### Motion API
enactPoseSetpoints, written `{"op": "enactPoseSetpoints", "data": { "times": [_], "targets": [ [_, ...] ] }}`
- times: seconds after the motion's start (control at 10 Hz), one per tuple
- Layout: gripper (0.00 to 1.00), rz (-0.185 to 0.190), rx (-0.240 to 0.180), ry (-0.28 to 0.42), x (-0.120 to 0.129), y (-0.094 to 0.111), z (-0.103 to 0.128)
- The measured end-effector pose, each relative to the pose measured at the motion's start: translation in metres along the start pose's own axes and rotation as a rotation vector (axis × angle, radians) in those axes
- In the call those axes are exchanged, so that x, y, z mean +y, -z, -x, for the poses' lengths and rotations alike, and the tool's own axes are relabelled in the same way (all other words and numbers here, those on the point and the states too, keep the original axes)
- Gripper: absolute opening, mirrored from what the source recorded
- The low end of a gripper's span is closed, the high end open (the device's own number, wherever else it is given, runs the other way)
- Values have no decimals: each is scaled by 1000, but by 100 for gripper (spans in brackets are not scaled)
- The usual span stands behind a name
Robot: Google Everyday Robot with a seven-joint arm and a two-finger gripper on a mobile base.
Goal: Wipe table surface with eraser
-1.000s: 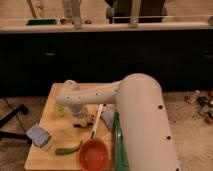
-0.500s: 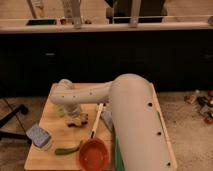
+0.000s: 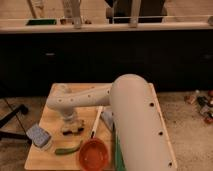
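table surface: the table surface (image 3: pixel 50 107) is pale wood planks. it fills the lower middle of the frame.
arm: a big white arm (image 3: pixel 135 120) comes in from the lower right and reaches left over the table.
gripper: the gripper (image 3: pixel 71 125) points down at the left middle of the table, low over the wood. i cannot tell how its jaws stand.
eraser: a small dark and pale block sits right under the gripper. it may be the eraser (image 3: pixel 73 130), but i cannot tell for sure, or whether it is being held.
sponge: a blue-grey checkered sponge (image 3: pixel 39 135) lies near the lower left edge of the table, left of the gripper.
brush: a long white-handled brush (image 3: pixel 96 121) lies just right of the gripper, running up and down.
green thing: a thin green curved thing (image 3: pixel 67 149) lies below the gripper.
bowl: an orange-red bowl (image 3: pixel 93 154) sits at the bottom middle, just beside the green thing.
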Motion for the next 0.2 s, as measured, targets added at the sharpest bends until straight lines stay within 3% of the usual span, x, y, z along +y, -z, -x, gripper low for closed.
{"op": "enactPoseSetpoints", "data": {
  "times": [0.2],
  "targets": [
    [0,22,26,-8,6,-5,-13]
  ]
}}
